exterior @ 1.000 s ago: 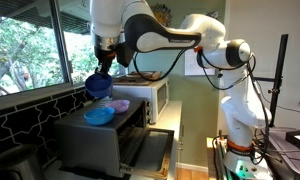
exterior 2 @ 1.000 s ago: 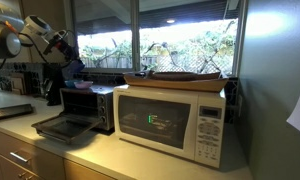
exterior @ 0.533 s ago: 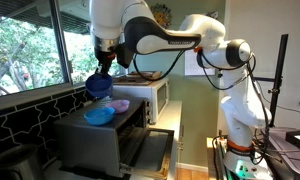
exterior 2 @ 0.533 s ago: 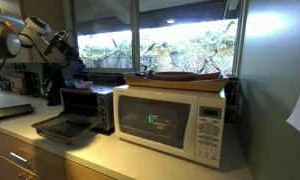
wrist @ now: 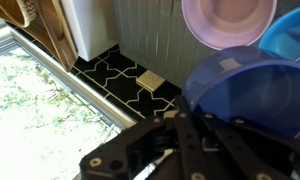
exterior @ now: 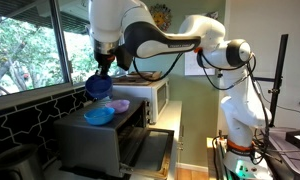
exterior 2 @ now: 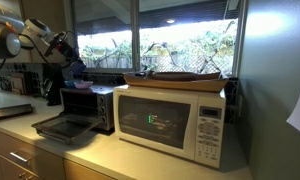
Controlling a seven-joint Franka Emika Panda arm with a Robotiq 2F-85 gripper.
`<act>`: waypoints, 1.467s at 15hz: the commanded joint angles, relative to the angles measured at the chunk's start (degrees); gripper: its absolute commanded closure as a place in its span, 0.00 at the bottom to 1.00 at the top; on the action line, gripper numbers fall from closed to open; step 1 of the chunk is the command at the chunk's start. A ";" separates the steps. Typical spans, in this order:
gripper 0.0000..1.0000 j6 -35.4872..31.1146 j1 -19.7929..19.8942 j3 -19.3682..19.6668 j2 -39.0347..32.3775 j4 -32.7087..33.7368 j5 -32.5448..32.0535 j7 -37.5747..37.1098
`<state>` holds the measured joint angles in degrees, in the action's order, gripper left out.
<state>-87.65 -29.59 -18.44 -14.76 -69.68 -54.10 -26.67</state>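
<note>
**A:** What's on the far left?

**B:** A window [exterior: 25, 45] with green leaves outside. Below it is a wall of black tiles [exterior: 30, 112].

**A:** And next along?

**B:** The claw [exterior: 103, 70] hangs from the arm's wrist, clamped tight on the rim of a dark blue bowl [exterior: 97, 87]. The bowl is up in the air, tilted rather than level.

**A:** Above what?

**B:** Above the top of a toaster oven [exterior: 95, 145]. Two more bowls sit on that top. A light blue bowl [exterior: 99, 115] is just under the held one, and a pink bowl [exterior: 119, 105] is just beside it to the right. Further right stands a microwave [exterior: 155, 95].

**A:** Does the wrist view agree?

**B:** Yes. The window is on the left, then the tiles with a tan wall plate [wrist: 150, 81]. The dark blue bowl [wrist: 250, 95] fills the lower right, close against the claw's fingers [wrist: 190, 140]. The pink bowl [wrist: 228, 20] is above it, with the light blue bowl [wrist: 295, 45] at the right edge.

**A:** And from across the kitchen?

**B:** The claw [exterior 2: 70, 62] holds its bowl over the toaster oven at the left. The oven door [exterior 2: 58, 127] is dropped open over the worktop [exterior 2: 100, 152]. The microwave is to its right, with a flat basket [exterior 2: 185, 77] on top.
</note>
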 commanded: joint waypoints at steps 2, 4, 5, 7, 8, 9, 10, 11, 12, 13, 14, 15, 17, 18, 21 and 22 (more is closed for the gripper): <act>0.99 -1.15 -0.21 0.01 1.05 -1.90 -1.90 0.68; 0.99 -1.27 -0.26 0.00 1.08 -2.00 -2.16 0.75; 0.99 -1.31 -0.30 -0.01 1.07 -2.04 -2.29 0.82; 0.99 -1.42 -0.38 0.02 1.06 -2.10 -2.62 0.91; 0.99 -1.48 -0.42 0.04 1.05 -2.14 -2.80 0.94; 0.99 -1.57 -0.45 0.05 1.08 -2.25 -3.06 0.98; 0.99 -1.63 -0.46 0.09 1.12 -2.43 -3.40 1.04; 0.99 -1.74 -0.47 0.14 1.14 -2.60 -3.86 1.03; 0.99 -1.81 -0.46 0.13 1.16 -2.76 -4.17 1.05; 0.99 -1.92 -0.47 0.11 1.21 -2.99 -4.55 1.09; 0.99 -1.92 -0.50 0.11 1.23 -3.14 -4.93 1.11; 0.99 -1.92 -0.50 0.09 1.22 -3.21 -5.14 1.13; 0.99 -1.93 -0.53 0.08 1.19 -3.28 -5.63 1.12; 0.99 -1.94 -0.54 0.08 1.19 -3.31 -5.85 1.10; 0.99 -1.96 -0.52 0.05 1.19 -3.30 -6.05 1.03; 0.99 -1.89 -0.51 0.03 1.16 -3.23 -5.94 1.01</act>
<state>-88.57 -30.06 -18.43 -14.75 -71.07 -58.74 -25.94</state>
